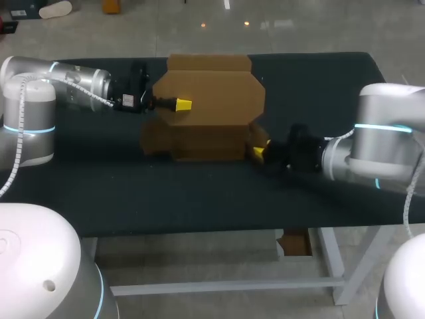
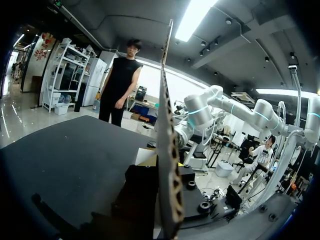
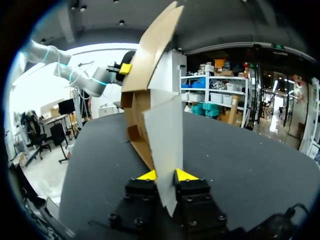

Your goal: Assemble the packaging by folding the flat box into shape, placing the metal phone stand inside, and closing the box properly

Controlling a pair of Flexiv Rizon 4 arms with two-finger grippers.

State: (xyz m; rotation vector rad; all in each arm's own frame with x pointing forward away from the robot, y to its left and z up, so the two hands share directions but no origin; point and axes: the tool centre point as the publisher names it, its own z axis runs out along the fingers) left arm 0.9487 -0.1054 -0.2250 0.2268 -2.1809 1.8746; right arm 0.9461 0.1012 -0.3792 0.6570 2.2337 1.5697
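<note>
Cardboard box (image 1: 212, 100), half-folded: left hand (image 1: 182, 104) clamps its far panel, right hand (image 3: 164, 176) is part open around its right flap, left hand higher than the right.

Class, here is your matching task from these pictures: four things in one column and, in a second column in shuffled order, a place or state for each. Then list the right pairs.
Things
1. left pincer
2. right pincer
3. cardboard box
4. table

Places or states
A. dark, bearing the box
B. part open around a flap at the box's right end
C. brown, partly folded, not closed
D. clamped on the box's raised panel from its left side

Pairs: 1-D, 2-B, 3-C, 4-A
</note>
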